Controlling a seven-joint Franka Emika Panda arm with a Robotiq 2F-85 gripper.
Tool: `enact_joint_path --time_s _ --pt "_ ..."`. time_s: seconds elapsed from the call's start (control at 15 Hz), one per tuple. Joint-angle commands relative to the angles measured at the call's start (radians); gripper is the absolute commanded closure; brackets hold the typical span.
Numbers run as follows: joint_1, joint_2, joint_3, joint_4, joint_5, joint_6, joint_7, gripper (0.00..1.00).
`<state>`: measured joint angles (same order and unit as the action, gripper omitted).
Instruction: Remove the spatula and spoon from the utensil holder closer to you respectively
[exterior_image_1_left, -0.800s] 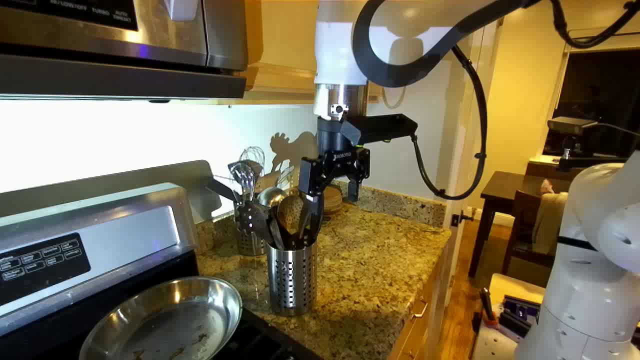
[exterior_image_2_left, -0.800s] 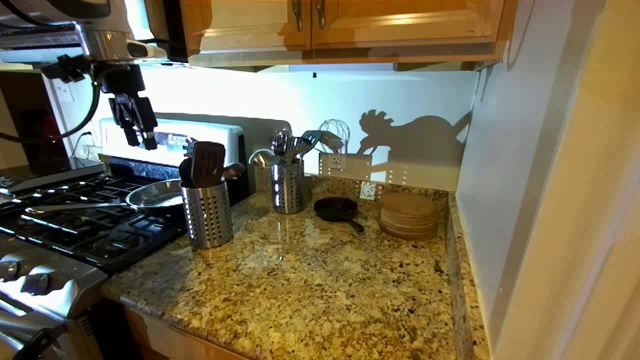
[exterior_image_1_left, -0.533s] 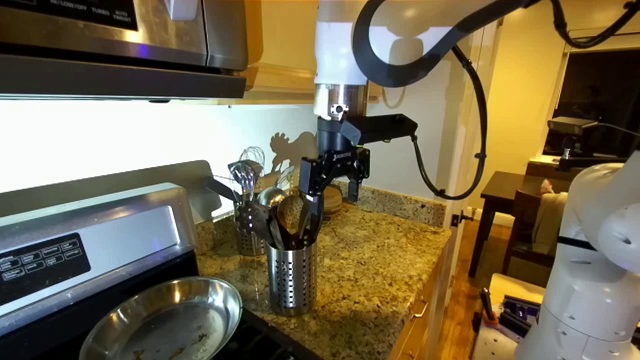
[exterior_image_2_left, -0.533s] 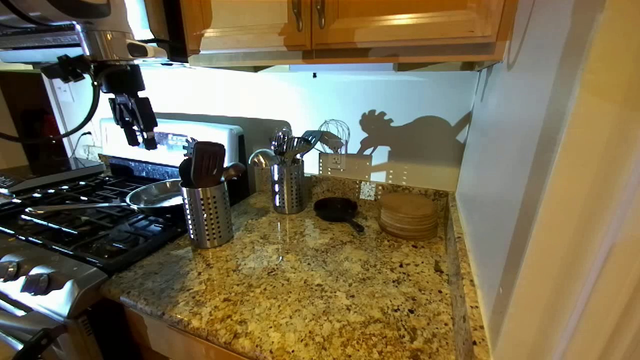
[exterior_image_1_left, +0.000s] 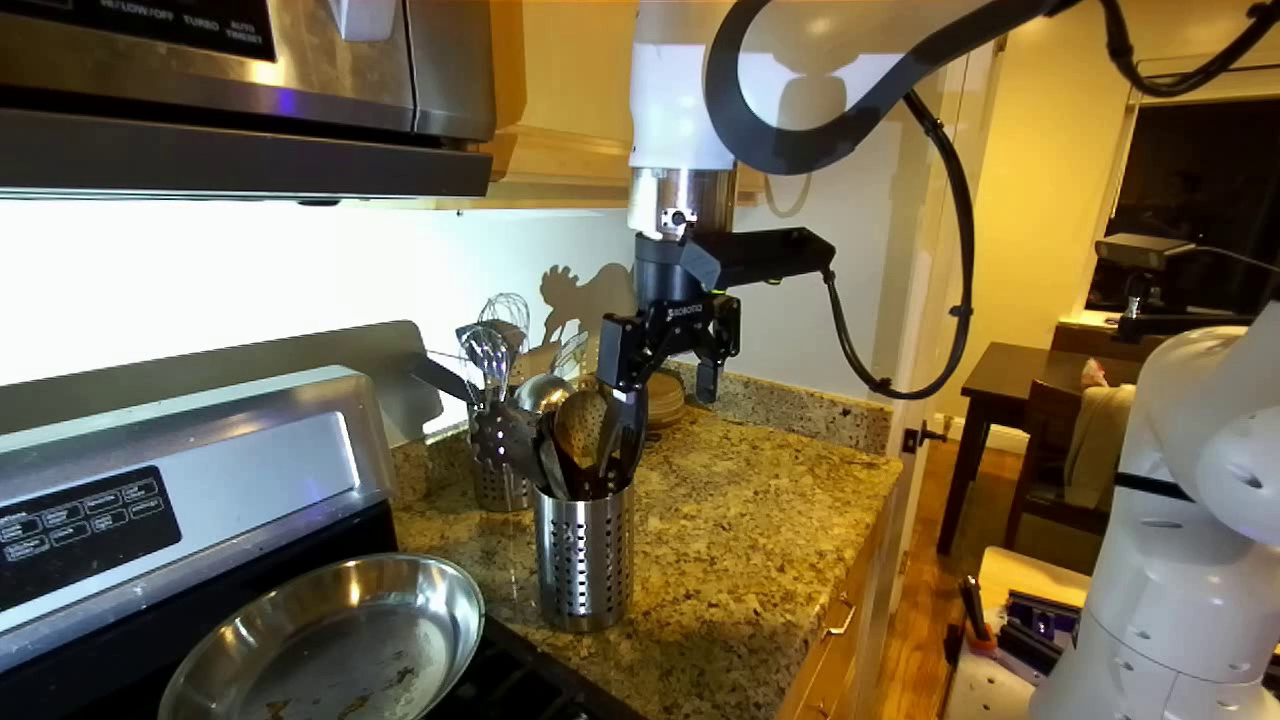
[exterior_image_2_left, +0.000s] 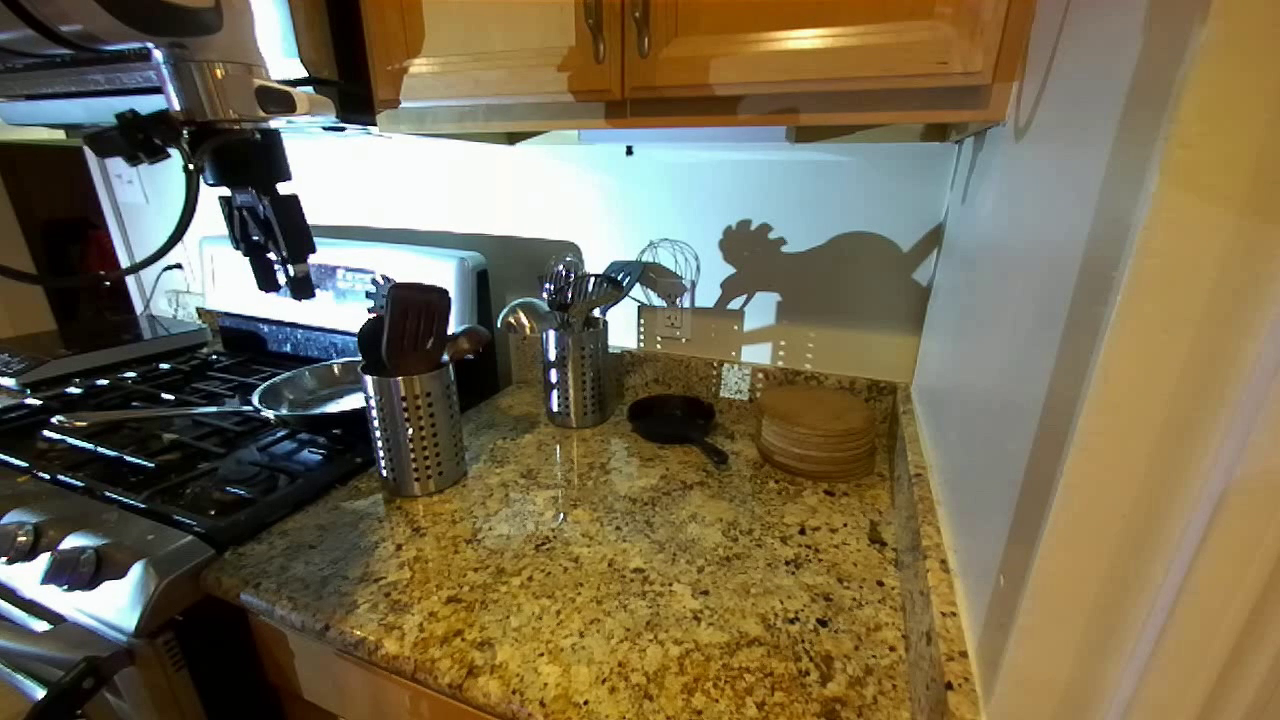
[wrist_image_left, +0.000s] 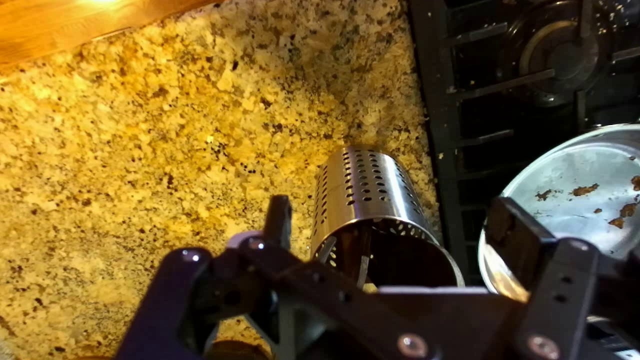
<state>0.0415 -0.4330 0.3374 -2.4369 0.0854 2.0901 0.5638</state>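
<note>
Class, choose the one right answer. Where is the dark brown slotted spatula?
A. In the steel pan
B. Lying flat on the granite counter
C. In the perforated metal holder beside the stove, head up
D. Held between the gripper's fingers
C: in an exterior view, the spatula shows its broad slotted head above the rim of the perforated metal holder beside the stove.

The spatula (exterior_image_2_left: 415, 330) is dark brown, the utensil holder (exterior_image_2_left: 416, 435) shiny silver, patterned with rows of dark holes. Gold, brown and black speckle the surface (exterior_image_2_left: 620, 580); the end effector (exterior_image_2_left: 283, 284) is mostly black.
</note>
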Motion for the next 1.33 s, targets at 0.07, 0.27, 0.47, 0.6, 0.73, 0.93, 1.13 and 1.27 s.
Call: enact_joint_path --time_s 0.07,0.27,0.47,0.6,0.73,0.93,1.13,1.27 --pt "-0.006 0.006 -0.018 0.013 -0.040 0.011 0.084 0.00" --pt "-0.014 0.010 -0.039 0.023 -0.048 0.021 0.116 0.00" --pt "-0.023 0.013 -0.064 0.032 -0.030 0.057 0.155 0.00" --pt "-0.033 0.022 -0.068 0.033 -0.036 0.097 0.198 0.00" --pt "-0.042 0.032 -0.073 0.031 -0.037 0.142 0.246 0.00" --pt "-0.062 0.063 -0.074 0.028 -0.060 0.227 0.318 0.00" --pt "-0.080 0.105 -0.078 0.031 -0.086 0.324 0.373 0.00" --pt "-0.092 0.129 -0.077 0.032 -0.122 0.382 0.408 0.00"
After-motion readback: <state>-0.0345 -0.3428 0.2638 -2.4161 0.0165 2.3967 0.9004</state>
